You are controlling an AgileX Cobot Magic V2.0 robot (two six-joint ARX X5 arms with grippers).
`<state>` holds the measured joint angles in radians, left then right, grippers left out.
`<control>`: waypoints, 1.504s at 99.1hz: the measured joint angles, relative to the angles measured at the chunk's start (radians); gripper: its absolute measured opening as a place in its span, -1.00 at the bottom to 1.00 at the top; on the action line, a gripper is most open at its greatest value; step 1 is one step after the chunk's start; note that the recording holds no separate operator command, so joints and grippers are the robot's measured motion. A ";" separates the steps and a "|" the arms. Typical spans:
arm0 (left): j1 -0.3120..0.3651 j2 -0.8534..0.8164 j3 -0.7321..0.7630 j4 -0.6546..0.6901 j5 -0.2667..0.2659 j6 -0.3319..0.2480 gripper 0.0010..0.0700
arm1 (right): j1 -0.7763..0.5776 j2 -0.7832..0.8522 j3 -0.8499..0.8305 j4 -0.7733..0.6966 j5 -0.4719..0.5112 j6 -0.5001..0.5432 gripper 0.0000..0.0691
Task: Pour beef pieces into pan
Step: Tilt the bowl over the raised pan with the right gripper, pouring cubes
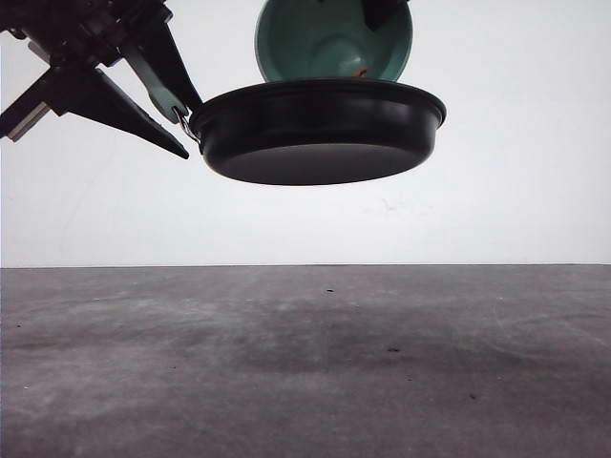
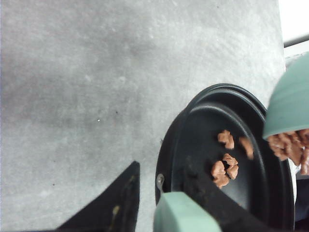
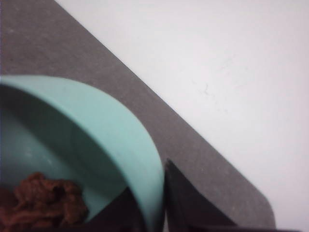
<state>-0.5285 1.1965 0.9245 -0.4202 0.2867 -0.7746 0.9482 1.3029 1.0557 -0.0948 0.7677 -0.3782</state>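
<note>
- In the front view the black frying pan (image 1: pixel 320 129) hangs in the air in the upper middle of the frame, well above the grey table (image 1: pixel 305 363).
- The left gripper (image 1: pixel 143 95) sits at the upper left of that frame, closed on the pan's mint-green handle (image 1: pixel 158 91), one dark finger on either side of it.
- Behind and above the pan, at the top centre, a teal bowl (image 1: pixel 329 38) is tilted so its inside faces the camera, its lower rim just above the pan's rim.
- In the left wrist view a few beef pieces (image 2: pixel 226 164) lie on the pan's floor at lower right; more sit in the bowl's mouth at the right edge.
- In the right wrist view the right gripper (image 3: pixel 154 203) clamps the bowl's rim at the bottom of the frame, one finger inside and one outside; a heap of beef rests in the bowl at lower left.
</note>
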 joint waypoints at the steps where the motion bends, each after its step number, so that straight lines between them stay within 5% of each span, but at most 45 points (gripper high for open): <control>1: 0.000 0.000 0.000 0.000 0.000 0.000 -0.63 | 0.000 0.001 0.000 0.005 0.002 -0.007 -0.94; 52: 0.044 0.000 0.000 0.002 0.035 -0.001 -0.63 | 0.046 0.005 0.000 0.223 -0.044 -0.462 -0.94; 98: 0.055 0.000 0.000 0.032 0.042 -0.008 -0.63 | 0.046 0.005 0.000 0.314 -0.068 -0.536 -0.94; 115: 0.055 0.000 0.000 0.031 0.026 -0.003 -0.63 | 0.031 -0.007 0.000 0.270 -0.060 -0.340 -0.94; 135: 0.057 0.000 0.000 0.032 -0.008 0.016 -0.63 | -0.074 -0.119 0.000 0.042 -0.134 0.144 -0.94; 149: 0.060 0.000 0.000 0.049 -0.012 0.034 -0.63 | -0.241 -0.217 0.002 -0.098 -0.293 0.418 -0.94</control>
<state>-0.4686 1.1965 0.9245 -0.3714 0.2745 -0.7403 0.7067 1.0863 1.0576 -0.1925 0.4751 0.0395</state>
